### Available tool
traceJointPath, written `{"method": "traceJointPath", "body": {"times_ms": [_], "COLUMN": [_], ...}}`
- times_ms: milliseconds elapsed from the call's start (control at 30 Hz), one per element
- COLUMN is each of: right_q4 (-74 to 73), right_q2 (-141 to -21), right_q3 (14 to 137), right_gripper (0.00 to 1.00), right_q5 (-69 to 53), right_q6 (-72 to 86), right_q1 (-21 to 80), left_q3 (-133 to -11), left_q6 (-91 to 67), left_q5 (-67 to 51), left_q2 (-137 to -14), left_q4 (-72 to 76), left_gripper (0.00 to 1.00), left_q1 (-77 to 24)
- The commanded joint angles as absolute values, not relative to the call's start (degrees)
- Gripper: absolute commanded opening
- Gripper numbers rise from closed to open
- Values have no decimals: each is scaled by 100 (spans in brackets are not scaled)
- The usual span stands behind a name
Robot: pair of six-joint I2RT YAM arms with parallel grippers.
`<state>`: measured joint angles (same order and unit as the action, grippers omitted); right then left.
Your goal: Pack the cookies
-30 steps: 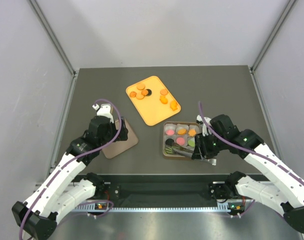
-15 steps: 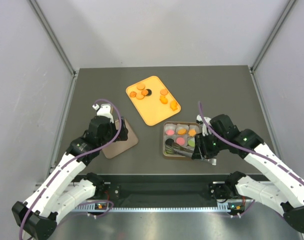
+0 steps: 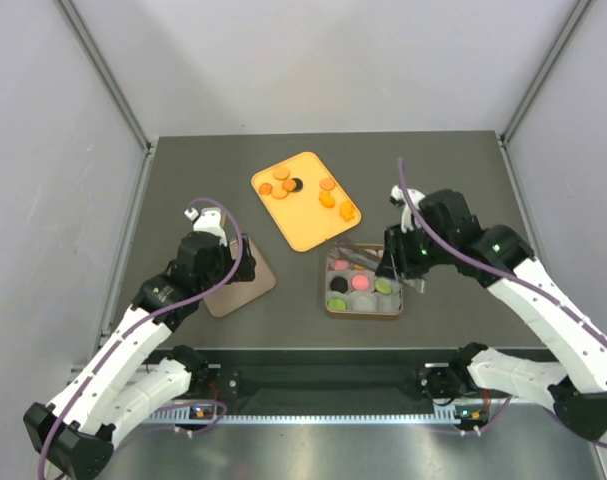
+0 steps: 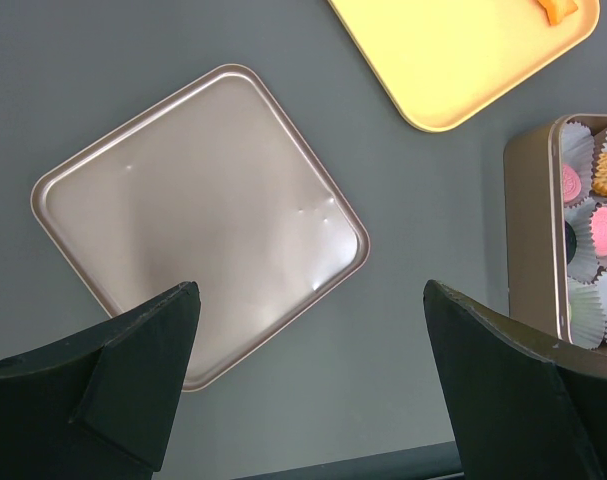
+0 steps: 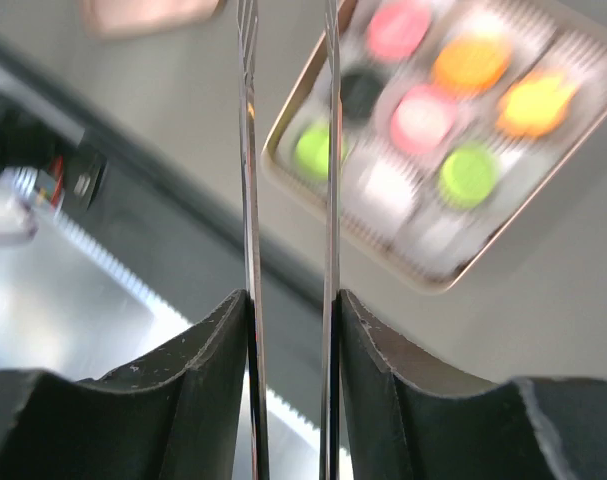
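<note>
Several orange cookies (image 3: 281, 183) and one black one (image 3: 296, 185) lie on the orange tray (image 3: 308, 228). The square tin (image 3: 363, 314) holds pink, orange, green and black cookies (image 3: 361, 282) in white cups. It shows blurred in the right wrist view (image 5: 423, 284). My right gripper (image 3: 393, 262) (image 5: 288, 300) is shut on metal tongs (image 3: 361, 262) (image 5: 247, 150), held over the tin's far edge. The tongs' tips are out of the wrist view. My left gripper (image 3: 218, 262) (image 4: 308, 295) is open and empty, above the tin's lid (image 3: 238, 280) (image 4: 198, 215).
The lid lies flat on the dark table, left of the tin. The tray sits behind the tin, at the table's middle back. The tin's edge (image 4: 531, 230) and the tray's corner (image 4: 453, 60) show in the left wrist view. Grey walls enclose the table.
My right arm has risen and swung back from the tin's near edge to its far edge with the tongs. The tin's front cups now show. The left arm is still.
</note>
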<state>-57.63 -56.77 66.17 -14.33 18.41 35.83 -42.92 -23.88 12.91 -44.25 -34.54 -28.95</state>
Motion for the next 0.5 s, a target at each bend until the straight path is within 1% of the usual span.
{"method": "traceJointPath", "body": {"times_ms": [0,33,67,167,200,400,467], "right_q4": [-5178,-5003,-4905,-4528,-4431,-4052,-4087], "right_q2": [-6369,-6729,-6732,-7539,-7967,-9620,-10157], "right_q3": [7320,7582,7707,8164,8269,9419,9719], "right_gripper": [39,39,39,39,39,37,37], "right_q5": [-591,-154,-149,472,483,606,833], "right_q6": [1600,1530,1494,1380,1362,1397,1406], "right_q1": [3595,3586,3586,3542,3498,3358,3349], "left_q3": [-4307,-4307,-4307,-4307,-4307,-4307,-4307], "left_q6": [-2347,-2347,-2347,-2347,-2347,-2347,-2355], "left_q5": [1266,1266,1266,1266,1257,1265,1283], "left_q2": [-4377,-4368,-4368,-4351,-4342,-4307,-4272], "left_q4": [-3357,-3357,-3357,-3349,-3349,-3349,-3349], "left_gripper": [98,98,98,98,98,98,98], "left_q1": [-2918,-2918,-2918,-2918,-2918,-2918,-2918]}}
